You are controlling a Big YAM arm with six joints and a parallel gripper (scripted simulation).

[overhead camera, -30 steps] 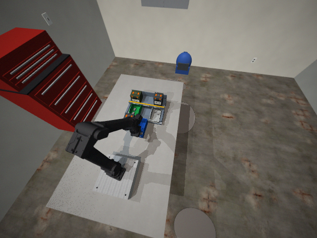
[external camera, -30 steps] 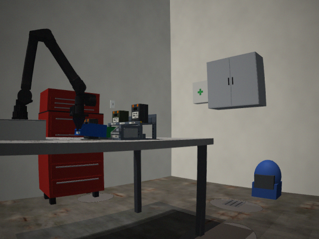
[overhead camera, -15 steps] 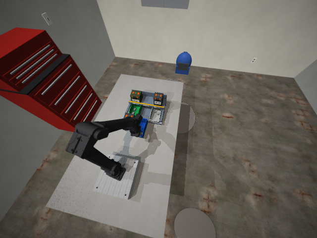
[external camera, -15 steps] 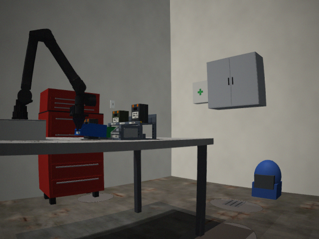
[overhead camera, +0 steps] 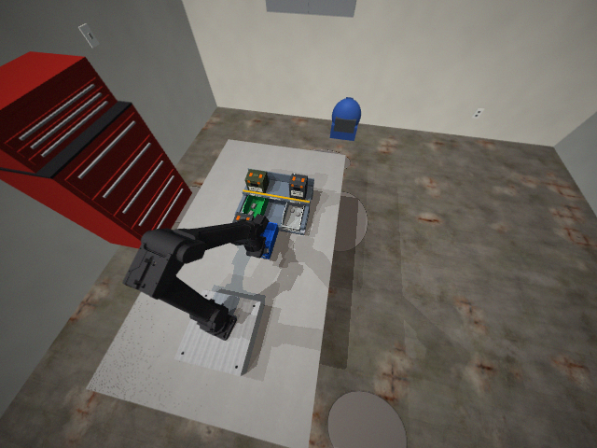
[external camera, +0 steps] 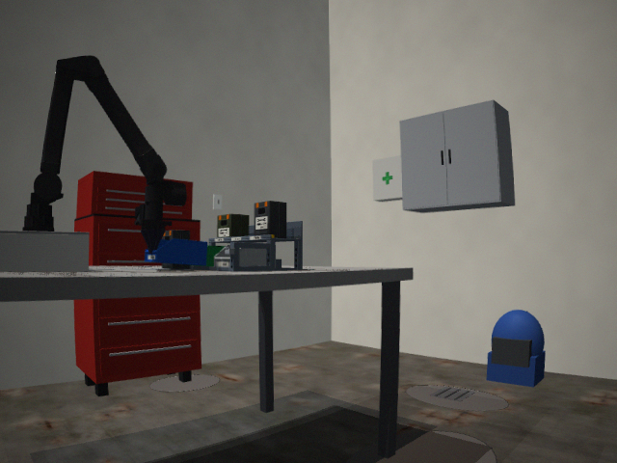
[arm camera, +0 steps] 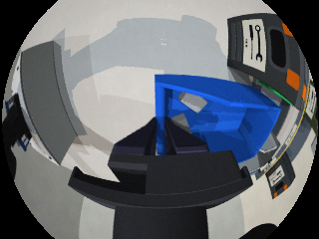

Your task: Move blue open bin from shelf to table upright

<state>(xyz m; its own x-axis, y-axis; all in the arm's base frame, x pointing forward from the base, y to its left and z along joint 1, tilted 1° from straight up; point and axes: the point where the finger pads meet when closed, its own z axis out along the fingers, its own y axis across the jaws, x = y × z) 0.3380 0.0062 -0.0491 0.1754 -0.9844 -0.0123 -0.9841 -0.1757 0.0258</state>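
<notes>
The blue open bin (overhead camera: pixel 270 238) (external camera: pixel 181 251) (arm camera: pixel 219 116) is upright, in front of the grey shelf (overhead camera: pixel 308 195) (external camera: pixel 298 241), just above the table top. My gripper (overhead camera: pixel 260 246) (external camera: pixel 151 247) (arm camera: pixel 163 134) is shut on the bin's near wall, pointing down from above. Grey parts (arm camera: pixel 191 102) lie inside the bin in the wrist view. A green bin (overhead camera: pixel 249 207) and a grey bin (overhead camera: pixel 295 217) sit on the shelf's lower level.
Dark boxes with orange clips (overhead camera: pixel 256 179) (overhead camera: pixel 298 185) (external camera: pixel 269 216) stand on the shelf's top. The arm's grey base plate (overhead camera: pixel 216 344) lies at the table's (overhead camera: pixel 298 405) near end. A red tool chest (overhead camera: pixel 72 134) (external camera: pixel 134 309) stands left of the table.
</notes>
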